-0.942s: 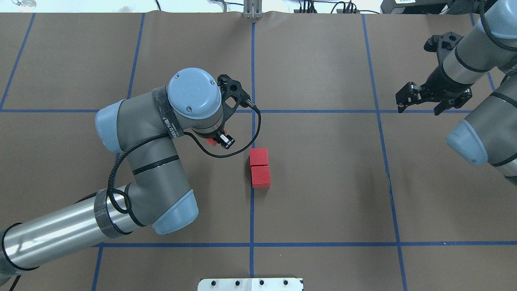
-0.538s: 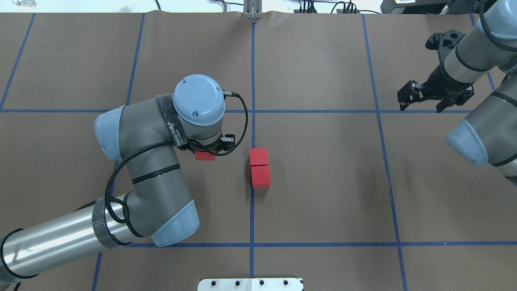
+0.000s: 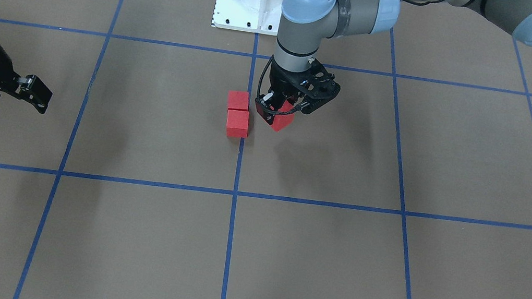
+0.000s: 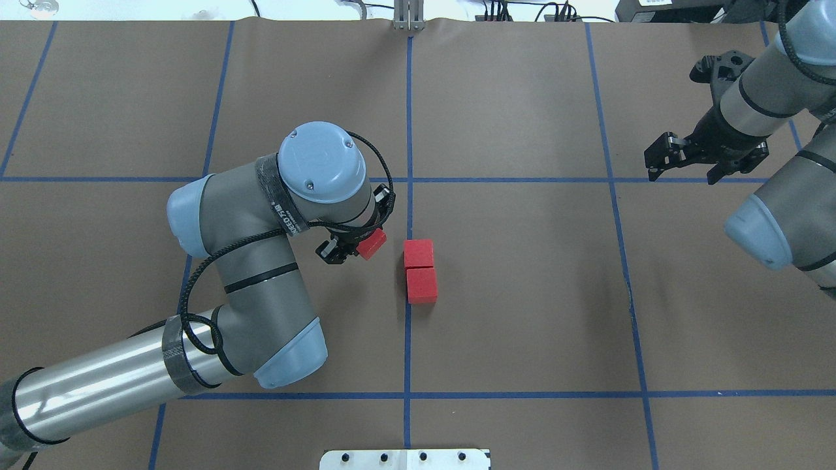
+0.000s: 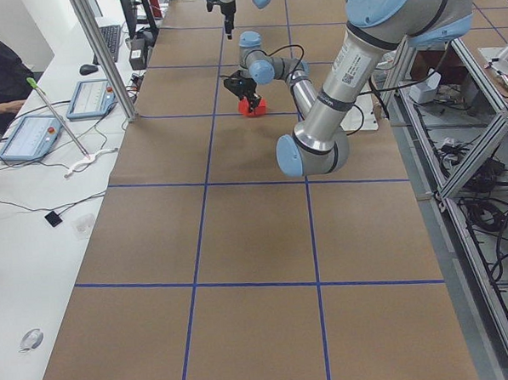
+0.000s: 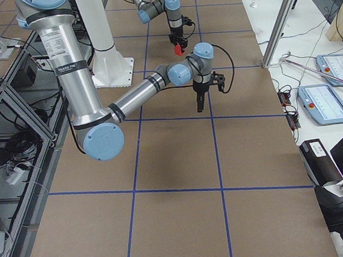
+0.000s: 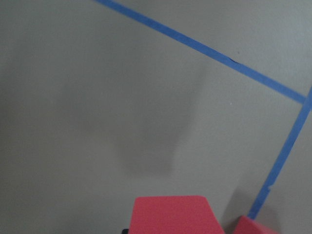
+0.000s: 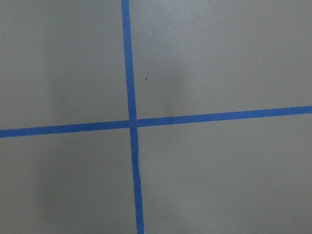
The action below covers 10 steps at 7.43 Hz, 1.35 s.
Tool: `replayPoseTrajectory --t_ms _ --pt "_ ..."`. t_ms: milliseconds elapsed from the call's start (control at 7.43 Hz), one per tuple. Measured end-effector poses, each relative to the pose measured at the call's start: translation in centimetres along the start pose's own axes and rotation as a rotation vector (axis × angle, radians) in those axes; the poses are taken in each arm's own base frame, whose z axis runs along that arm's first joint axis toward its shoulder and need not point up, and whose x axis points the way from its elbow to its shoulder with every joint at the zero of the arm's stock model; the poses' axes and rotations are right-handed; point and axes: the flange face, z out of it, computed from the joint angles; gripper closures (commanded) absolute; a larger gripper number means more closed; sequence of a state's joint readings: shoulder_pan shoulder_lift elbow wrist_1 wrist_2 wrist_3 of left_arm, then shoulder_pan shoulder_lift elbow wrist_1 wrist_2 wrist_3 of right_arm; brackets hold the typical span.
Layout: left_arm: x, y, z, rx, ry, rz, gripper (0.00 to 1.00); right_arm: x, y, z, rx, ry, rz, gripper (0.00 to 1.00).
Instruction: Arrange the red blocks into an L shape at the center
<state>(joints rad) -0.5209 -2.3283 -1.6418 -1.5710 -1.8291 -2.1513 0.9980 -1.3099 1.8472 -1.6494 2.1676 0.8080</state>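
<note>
Red blocks [image 4: 418, 253], 2 of them, are lying face to face just to the right of the left claw [image 4: 358, 247]. They are hugging the middle blue tape line [image 4: 409, 117], so the L gets built at the center. The claw is gripping the third red block [image 4: 372, 243], turned cornerwise to the pair; it probably needs squaring before going beside 1 end. The right claw [image 4: 682, 171] is hanging wide and empty, well apart, likely keeping clear.
</note>
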Motion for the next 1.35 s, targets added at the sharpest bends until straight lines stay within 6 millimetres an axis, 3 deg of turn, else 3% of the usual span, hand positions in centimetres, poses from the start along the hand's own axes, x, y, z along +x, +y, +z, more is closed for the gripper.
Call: replayPoseTrajectory --t_ms 673,1346 --pt "-0.1 -1.3 5.2 0.032 -0.058 -0.478 1.0 0.6 0.4 0.1 -0.004 0.003 0.014 0.0" --pt "1.1 0.4 5.7 -0.009 -0.11 -0.548 1.0 1.1 0.5 0.4 -0.008 0.01 0.017 0.0"
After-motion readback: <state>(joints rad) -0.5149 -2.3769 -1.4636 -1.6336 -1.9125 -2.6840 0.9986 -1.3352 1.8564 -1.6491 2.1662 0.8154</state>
